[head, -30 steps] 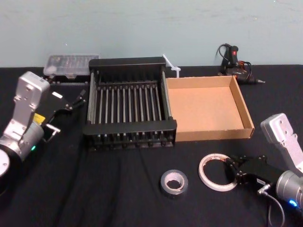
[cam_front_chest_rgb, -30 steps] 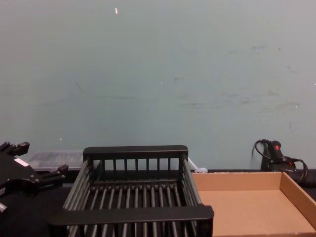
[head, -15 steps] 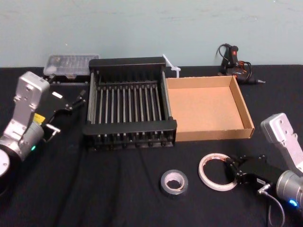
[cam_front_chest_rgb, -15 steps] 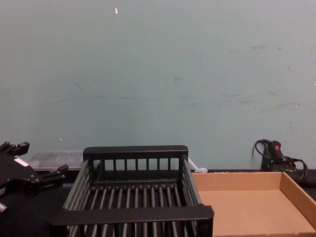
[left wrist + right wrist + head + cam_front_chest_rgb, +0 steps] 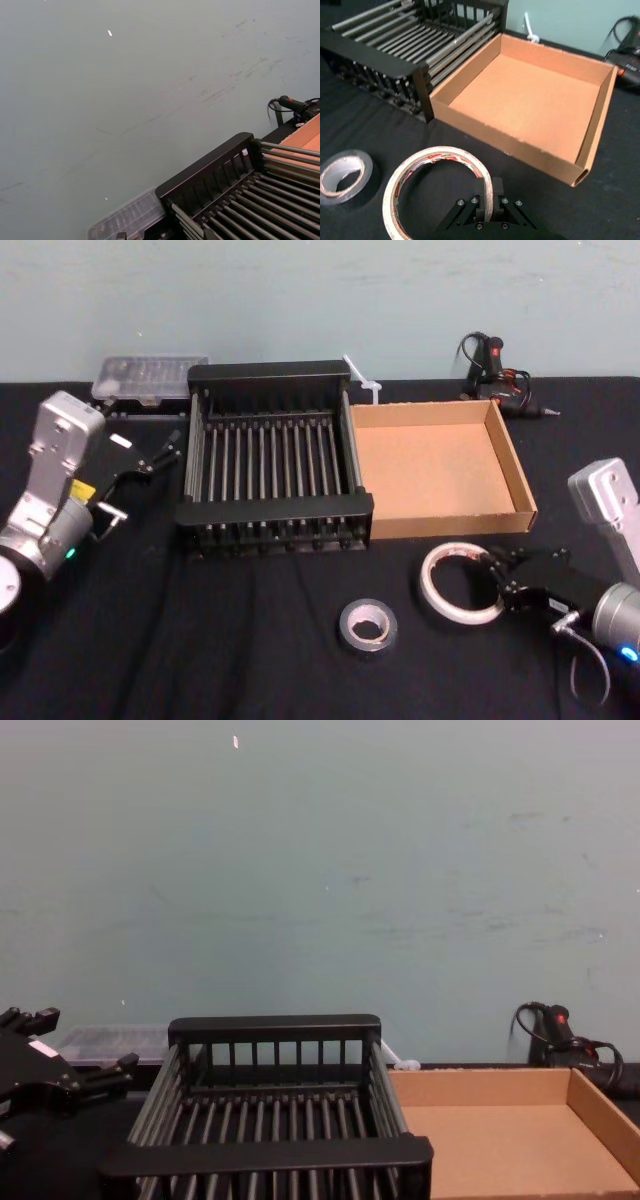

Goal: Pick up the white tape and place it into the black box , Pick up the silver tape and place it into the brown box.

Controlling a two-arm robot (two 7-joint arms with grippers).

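You have the brown box (image 5: 450,523) right of the black box (image 5: 270,373); nearer the tabletop's (image 5: 200,640) front edge, white tape (image 5: 428,590) right of silver tape (image 5: 367,643).

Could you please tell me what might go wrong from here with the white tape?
The right gripper pinches the white tape at one thin spot of its wall, so the ring may swing or slip out. The brown box stands just ahead, the black box further left: a slip on the way might land in the wrong box. The silver tape lies close and could get knocked. The left gripper idles beside the black box.
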